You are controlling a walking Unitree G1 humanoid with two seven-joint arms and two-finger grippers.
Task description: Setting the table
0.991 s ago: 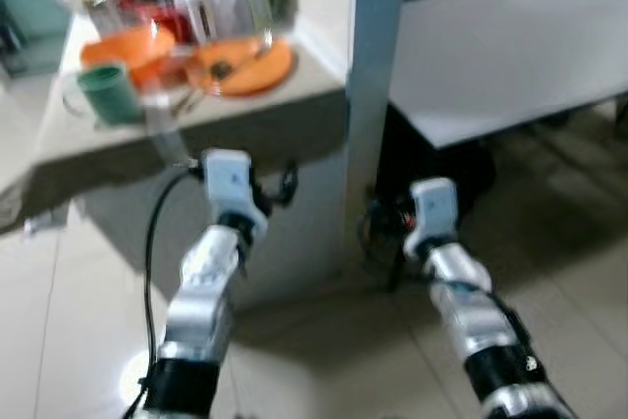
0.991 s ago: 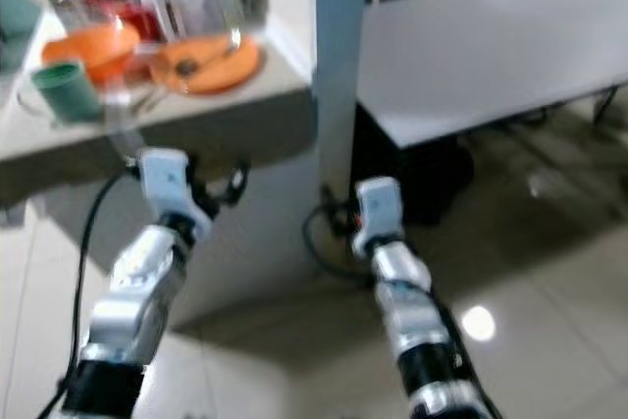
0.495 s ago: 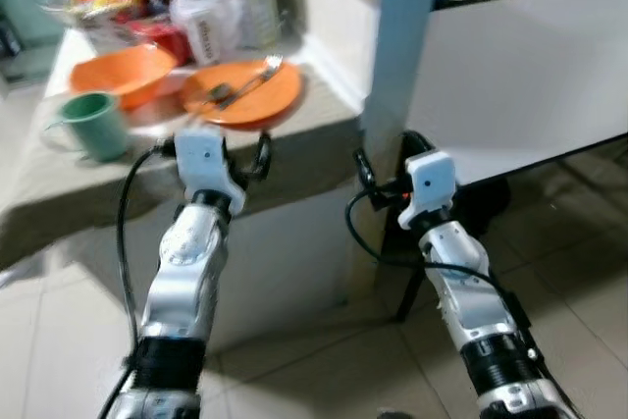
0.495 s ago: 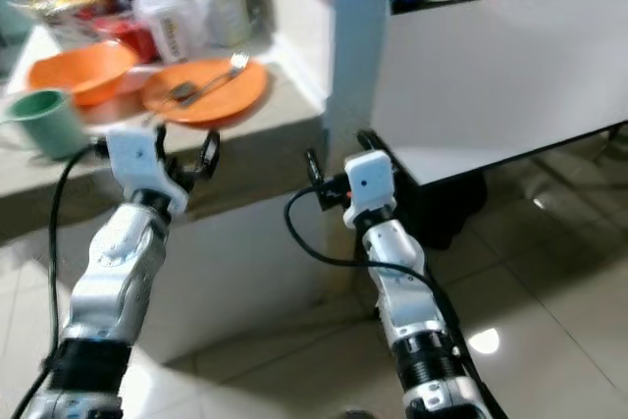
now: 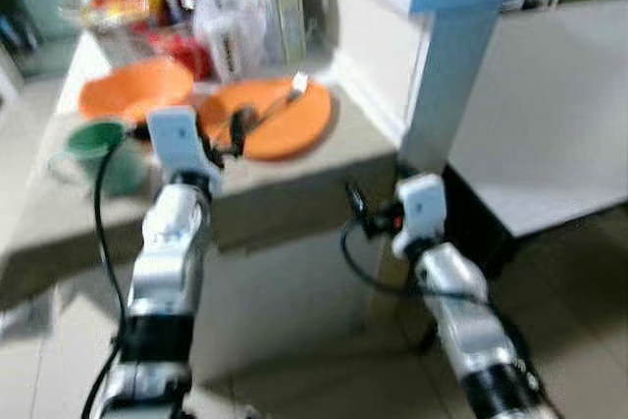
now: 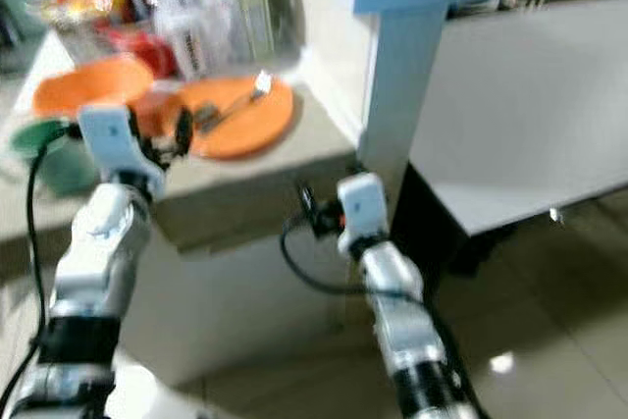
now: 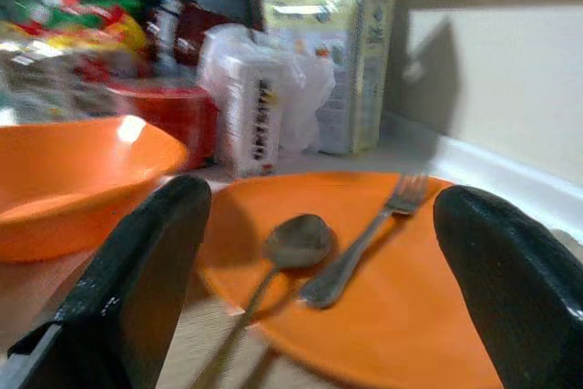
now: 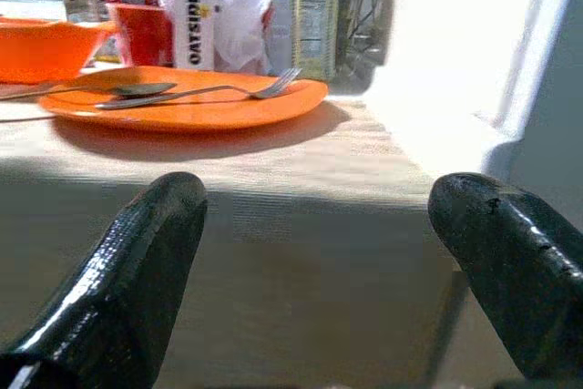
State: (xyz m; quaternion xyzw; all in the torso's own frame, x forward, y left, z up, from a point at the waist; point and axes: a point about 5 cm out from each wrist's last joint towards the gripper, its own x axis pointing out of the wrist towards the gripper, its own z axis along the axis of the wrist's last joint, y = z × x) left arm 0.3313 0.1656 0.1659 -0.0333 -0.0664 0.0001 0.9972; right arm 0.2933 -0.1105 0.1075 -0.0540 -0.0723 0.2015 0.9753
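Note:
An orange plate (image 5: pixel 285 125) lies on the beige counter (image 5: pixel 324 159) with a fork (image 7: pixel 364 234) and a spoon (image 7: pixel 291 241) on it. Left of the plate sit an orange bowl (image 5: pixel 132 87) and a green mug (image 5: pixel 98 149). My left gripper (image 5: pixel 224 136) is open just above the counter, at the plate's near left rim; in the left wrist view the left gripper (image 7: pixel 323 202) frames the spoon and fork. My right gripper (image 5: pixel 361 218) is open, lower, in front of the counter's front edge, level with the plate (image 8: pixel 182 107).
A white oats bag (image 5: pixel 231 31), a tall carton (image 5: pixel 265 2), a red tub (image 7: pixel 168 107) and snack packs crowd the counter's back. A pale blue post (image 5: pixel 446 95) rises right of the counter, with a white tabletop (image 5: pixel 549 125) beyond it. Tiled floor lies below.
The view has closed in on the counter. My left gripper has risen from below the counter's edge to the plate's rim. The right gripper has come up towards the counter's front.

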